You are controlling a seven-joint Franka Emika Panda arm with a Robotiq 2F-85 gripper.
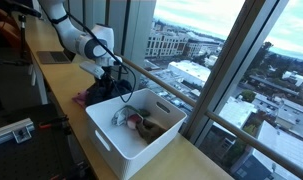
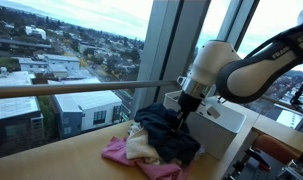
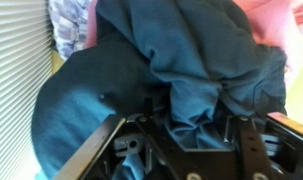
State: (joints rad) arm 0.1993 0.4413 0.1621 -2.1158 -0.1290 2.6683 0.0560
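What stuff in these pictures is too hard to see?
- End effector: in an exterior view its fingertips sink into the dark blue cloth, so whether it is open or gripping is unclear.
- Items in the white bin: too small and blurred in an exterior view to name.
- Pink cloth: cut off by the wrist view's edge and partly covered by the dark blue cloth.

We see the clothes pile (image 1: 108, 91) (image 2: 159, 138) from opposite ends of the counter (image 1: 61, 88) in both exterior views; our wrist view looks down on it from very close.
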